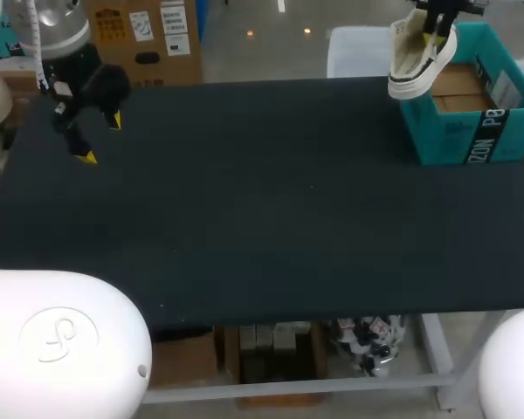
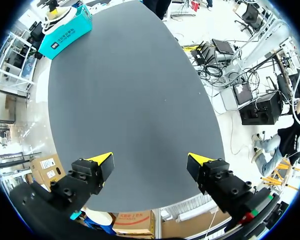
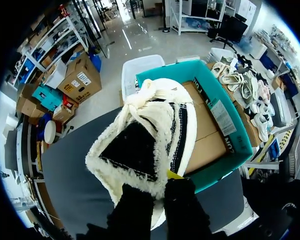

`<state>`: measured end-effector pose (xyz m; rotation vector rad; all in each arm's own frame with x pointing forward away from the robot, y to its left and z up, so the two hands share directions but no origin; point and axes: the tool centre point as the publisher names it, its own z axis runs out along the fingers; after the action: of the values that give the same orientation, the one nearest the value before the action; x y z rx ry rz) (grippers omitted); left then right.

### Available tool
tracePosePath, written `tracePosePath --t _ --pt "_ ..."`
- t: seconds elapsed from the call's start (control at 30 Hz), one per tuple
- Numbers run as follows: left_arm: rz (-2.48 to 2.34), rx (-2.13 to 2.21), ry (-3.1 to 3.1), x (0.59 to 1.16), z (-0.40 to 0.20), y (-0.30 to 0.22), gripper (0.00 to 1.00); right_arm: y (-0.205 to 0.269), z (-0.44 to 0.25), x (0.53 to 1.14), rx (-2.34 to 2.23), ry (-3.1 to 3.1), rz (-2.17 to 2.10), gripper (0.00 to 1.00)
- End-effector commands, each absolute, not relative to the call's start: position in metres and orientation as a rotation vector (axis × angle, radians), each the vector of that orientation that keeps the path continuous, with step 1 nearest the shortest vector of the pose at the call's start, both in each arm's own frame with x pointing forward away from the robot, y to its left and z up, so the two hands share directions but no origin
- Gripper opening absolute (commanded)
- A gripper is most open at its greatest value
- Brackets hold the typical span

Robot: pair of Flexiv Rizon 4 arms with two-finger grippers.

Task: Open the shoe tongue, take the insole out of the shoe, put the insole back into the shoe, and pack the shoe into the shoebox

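A cream fleece-lined shoe with black stripes hangs toe-down over the left side of the teal shoebox. My right gripper is shut on its tongue. In the right wrist view the shoe fills the space ahead of my right gripper, and the open shoebox with its brown floor lies beyond and below it. My left gripper hovers open over the table's far left; in its own view the left gripper holds nothing, and the shoebox and shoe sit at the table's far end.
The black table stretches between the two arms. The shoebox stands at its far right corner, close to the right edge. A white bin stands just behind the table beside the box.
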<state>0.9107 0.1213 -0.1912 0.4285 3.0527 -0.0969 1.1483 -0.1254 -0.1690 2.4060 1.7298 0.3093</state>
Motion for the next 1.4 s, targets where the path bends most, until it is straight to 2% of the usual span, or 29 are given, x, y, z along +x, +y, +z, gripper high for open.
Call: tracePosePath --t 0.03,0.27,0.87,1.3,1.33,1.37,1.4 --pt "-0.094 0.428 3.052 0.910 -0.191 0.121 1.00 -0.147 -0.174 1.159 2.575 1.906 0.101 0.00" --pt "-0.094 0.428 3.052 0.910 -0.191 0.121 1.00 -0.187 -0.184 1.174 2.612 1.868 0.080 0.00" --pt "-0.094 0.428 3.052 0.910 -0.191 0.121 1.00 -0.253 -0.223 1.213 2.645 1.815 0.144 0.00" --pt "-0.094 0.428 3.052 0.910 -0.191 0.121 1.00 -0.272 -0.264 1.219 2.738 1.845 0.125 0.00" --pt "-0.094 0.428 3.052 0.910 -0.191 0.121 1.00 -0.273 -0.266 1.221 2.742 1.861 0.131 0.05" --pt "-0.094 0.428 3.052 0.910 -0.191 0.121 1.00 -0.273 -0.267 1.221 2.747 1.870 0.141 1.00" --pt "-0.094 0.428 3.052 0.910 -0.191 0.121 1.00 -0.272 -0.267 1.221 2.749 1.882 0.147 1.00"
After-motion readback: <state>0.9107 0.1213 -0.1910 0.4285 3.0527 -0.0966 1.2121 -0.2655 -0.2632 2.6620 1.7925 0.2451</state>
